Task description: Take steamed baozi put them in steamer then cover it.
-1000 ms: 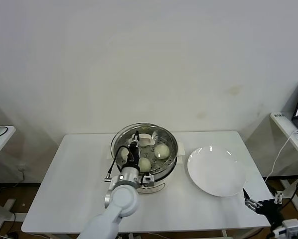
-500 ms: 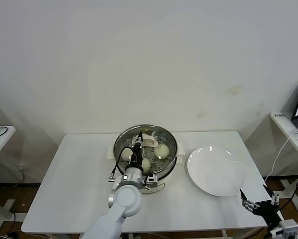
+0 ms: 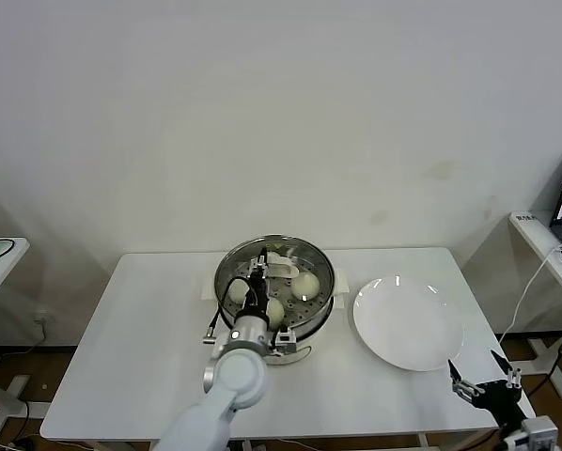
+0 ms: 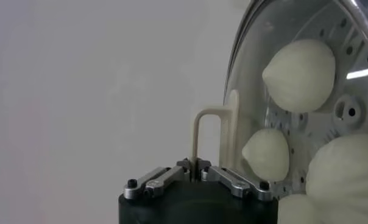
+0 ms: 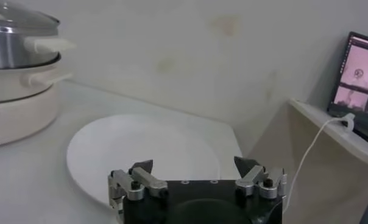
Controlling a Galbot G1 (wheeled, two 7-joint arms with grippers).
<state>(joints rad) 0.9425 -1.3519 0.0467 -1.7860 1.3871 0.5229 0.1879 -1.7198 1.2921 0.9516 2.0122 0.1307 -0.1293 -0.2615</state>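
The steel steamer stands mid-table on its white base, and the clear glass cover lies on top of it. Through the glass I see steamed baozi on the perforated tray; the left wrist view shows three of them. My left gripper is over the steamer. Its jaws are around the thin bar of the cover's cream handle, and the left gripper is starting to let go of it. My right gripper hangs open and holds nothing, off the table's front right corner.
A bare white plate lies right of the steamer, also in the right wrist view. A side shelf with a laptop stands at the far right. A wall runs behind the table.
The cover, held by my left gripper, shifted slightly right and settled over the steamer, then stayed still. My right gripper drifted a little lower at the front right.
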